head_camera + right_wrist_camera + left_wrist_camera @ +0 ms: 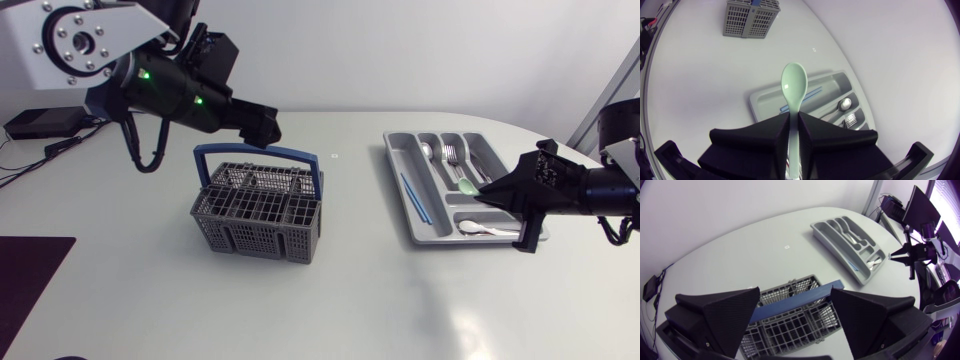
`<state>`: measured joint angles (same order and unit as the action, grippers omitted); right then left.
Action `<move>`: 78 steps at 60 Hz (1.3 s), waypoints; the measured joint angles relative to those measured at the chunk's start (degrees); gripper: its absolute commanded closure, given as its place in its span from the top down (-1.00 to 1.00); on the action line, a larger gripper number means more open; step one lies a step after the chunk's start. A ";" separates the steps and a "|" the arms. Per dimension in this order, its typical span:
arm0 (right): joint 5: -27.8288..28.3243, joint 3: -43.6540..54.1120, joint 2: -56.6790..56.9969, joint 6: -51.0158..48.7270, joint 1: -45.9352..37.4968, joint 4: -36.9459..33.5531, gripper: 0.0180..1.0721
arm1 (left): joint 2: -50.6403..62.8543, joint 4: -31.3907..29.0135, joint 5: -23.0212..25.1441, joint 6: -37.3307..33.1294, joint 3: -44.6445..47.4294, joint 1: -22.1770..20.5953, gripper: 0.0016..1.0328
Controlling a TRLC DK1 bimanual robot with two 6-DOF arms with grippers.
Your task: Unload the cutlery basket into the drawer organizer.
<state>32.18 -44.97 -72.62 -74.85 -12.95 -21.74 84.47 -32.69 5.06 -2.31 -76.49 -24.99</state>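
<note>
Two arms, one spoon: the right jaws are clamped on a pale green spoon (793, 87), its handle buried between them, hanging over the drawer organizer (395, 160). The left jaws gape wide just above the cutlery basket (258, 212), with its blue handle (790, 304) showing between them. There's nothing inside the basket.

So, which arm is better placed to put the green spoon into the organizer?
Right. The right claw is shut on the green spoon, over the organizer. The left claw is open over the basket, well away from the organizer.
</note>
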 measured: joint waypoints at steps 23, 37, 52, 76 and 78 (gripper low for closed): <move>-0.70 -7.06 -15.13 -15.85 -9.20 -3.17 -0.81 | -2.78 0.50 -1.55 -2.93 5.18 6.67 0.92; -4.11 -8.87 -23.04 -21.07 -10.49 -2.49 -0.81 | -4.00 1.33 -2.64 -3.19 6.82 7.69 0.92; -7.72 -8.96 -26.27 -23.98 -10.45 2.56 -0.80 | -6.05 1.36 -4.15 -3.82 7.74 7.69 0.92; -10.67 -8.85 -27.63 -24.30 -10.27 7.39 0.69 | -8.41 1.38 -6.16 -4.02 10.25 7.85 0.92; -10.67 -8.66 -26.88 -24.13 -10.10 7.41 0.94 | -8.79 1.38 -6.40 -4.07 10.43 8.02 0.92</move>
<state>21.52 -53.63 -99.50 -98.98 -23.05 -14.33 75.68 -31.31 -1.34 -6.37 -66.06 -16.97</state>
